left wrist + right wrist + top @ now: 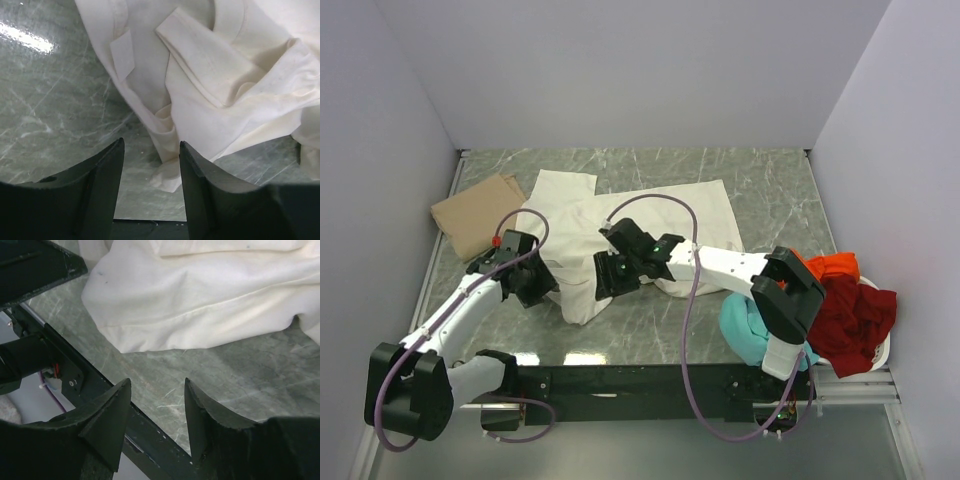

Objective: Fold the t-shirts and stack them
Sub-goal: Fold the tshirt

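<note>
I am looking at the cream-white t-shirt, which is lying rumpled across the middle of the marble surface. Its long axis is running diagonally, from a bunched end near the front edge on the left up to a flatter, straight-edged end on the far right. One sleeve is sticking out toward the back wall on the left side. In the left wrist view a small neck label is showing in the folds, so the neck seems to be pointing toward the left arm, though the crumpling is keeping me from being sure. The left end effector is hovering with its jaws apart just over a bottom corner of the cloth, gripping nothing. The right end effector is likewise hanging released and empty above bare marble just beside the shirt's rounded edge. A tan t-shirt is sitting folded at the far left, apart from the cream one. At the right, a teal t-shirt is bunching beside the right arm's base, while an orange t-shirt and a dark red t-shirt are piling in the white basket.
</note>
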### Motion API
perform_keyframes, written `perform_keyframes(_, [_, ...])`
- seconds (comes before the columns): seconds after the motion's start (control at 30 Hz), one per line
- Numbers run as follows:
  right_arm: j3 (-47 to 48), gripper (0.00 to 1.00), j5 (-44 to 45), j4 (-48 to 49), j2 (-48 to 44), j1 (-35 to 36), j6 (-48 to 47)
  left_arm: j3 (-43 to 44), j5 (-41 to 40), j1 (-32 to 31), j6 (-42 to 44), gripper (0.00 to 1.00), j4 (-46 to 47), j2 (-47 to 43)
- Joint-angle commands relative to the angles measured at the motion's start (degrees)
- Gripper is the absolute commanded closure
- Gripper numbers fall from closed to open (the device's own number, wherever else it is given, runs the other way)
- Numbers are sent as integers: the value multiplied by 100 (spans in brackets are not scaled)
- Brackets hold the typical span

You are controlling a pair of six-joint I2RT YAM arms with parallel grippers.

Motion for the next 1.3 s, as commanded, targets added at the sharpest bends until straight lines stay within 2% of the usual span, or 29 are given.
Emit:
perform_keyframes(0.0, [126,46,111,51,-95,-76,-1,41,-21,-26,-150,47,246,8])
perform_keyframes(0.23, [91,46,129,235,-33,-199,96,-38,93,-78,-168,49,668,377])
perform_keyframes(0.4, [161,46,129,289,63,-322,114,-179,173,-131,-221,55,905,553])
perform_keyframes(0.43, [188,46,129,271,81,-365,88,-205,164,-148,-229,58,914,570])
perform_keyframes(0.47, [223,46,138,271,125,-375,87,-214,138,-140,-247,69,897,562])
perform_keyframes(0.57, [337,46,138,245,247,-445,61,-223,15,-149,-273,82,730,474])
perform_keyframes(0.67, [539,46,164,227,397,-506,17,-214,-186,-140,-361,87,441,281])
perform_keyframes(0.9, [759,46,349,324,819,-787,-123,-83,-591,-149,-756,85,-192,-413])
perform_keyframes(1.27, [839,46,489,306,1347,-937,-326,216,-899,-140,-994,86,-1238,-923])
